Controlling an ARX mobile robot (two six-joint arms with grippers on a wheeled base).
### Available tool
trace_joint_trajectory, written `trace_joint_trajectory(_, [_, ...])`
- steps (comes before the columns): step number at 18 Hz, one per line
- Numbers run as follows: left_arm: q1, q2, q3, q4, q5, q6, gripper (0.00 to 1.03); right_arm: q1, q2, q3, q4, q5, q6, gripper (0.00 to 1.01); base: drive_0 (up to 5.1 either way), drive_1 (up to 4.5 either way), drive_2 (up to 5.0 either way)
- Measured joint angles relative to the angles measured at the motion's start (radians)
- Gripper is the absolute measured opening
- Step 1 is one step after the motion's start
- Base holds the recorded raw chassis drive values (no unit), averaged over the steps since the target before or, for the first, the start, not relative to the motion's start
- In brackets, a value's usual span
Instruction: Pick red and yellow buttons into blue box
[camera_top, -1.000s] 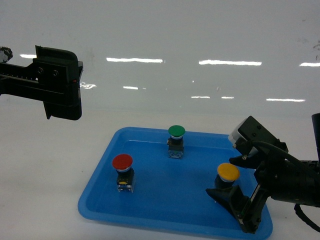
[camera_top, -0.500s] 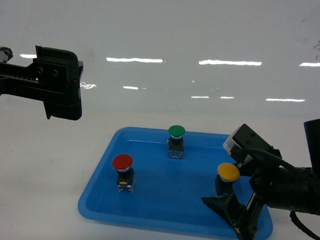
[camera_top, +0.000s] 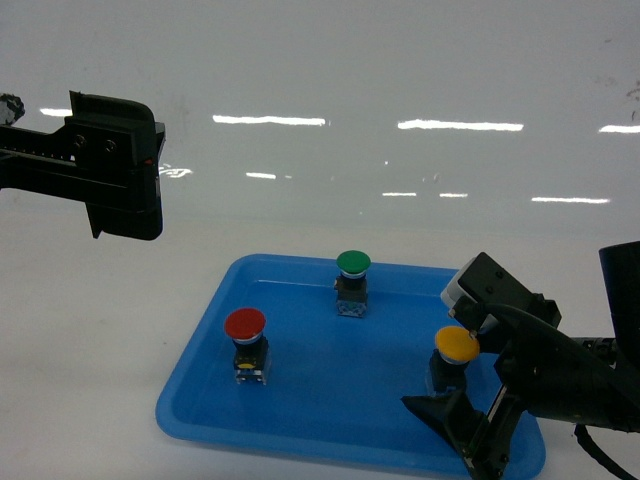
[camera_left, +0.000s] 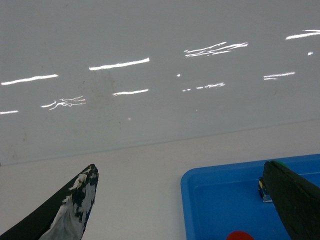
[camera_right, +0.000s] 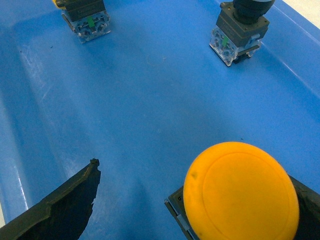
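Note:
The yellow button (camera_top: 456, 345) stands upright at the right of the shallow blue tray (camera_top: 330, 390). My right gripper (camera_top: 455, 378) is open around it, one finger on each side; in the right wrist view the yellow button's cap (camera_right: 241, 192) sits against the right finger, with a wide gap to the left finger (camera_right: 65, 205). The red button (camera_top: 245, 325) stands at the tray's left. My left gripper (camera_top: 128, 215) hangs open high at the left, holding nothing; its wrist view shows only an edge of the red button's cap (camera_left: 240, 235). The blue box is out of view.
A green button (camera_top: 352, 263) stands at the back middle of the tray. In the right wrist view its base (camera_right: 237, 37) and the red button's base (camera_right: 86, 20) stand beyond the yellow one. White tabletop (camera_top: 100, 350) surrounds the tray, with a glossy white wall (camera_top: 400, 80) behind.
My right gripper has sunk lower and shifted slightly left, bringing its fingers down around the yellow button. The left arm and all three buttons have stayed put.

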Motion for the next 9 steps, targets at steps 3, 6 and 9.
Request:
trace_joint_trajectory(3, [0.0,0.0,0.0,0.0,0.0,0.0,0.98,0.0,0.0,0.0,0.0,0.0,0.0,0.98,0.0,0.0,0.0])
trace_joint_trajectory(6, [0.0,0.0,0.0,0.0,0.0,0.0,0.98,0.0,0.0,0.0,0.001,0.0,0.0,0.67,0.0,0.0,0.0])
trace_joint_trajectory(9, [0.0,0.0,0.0,0.0,0.0,0.0,0.98,0.0,0.0,0.0,0.003,-0.001,-0.003,0.36,0.0,0.0,0.0])
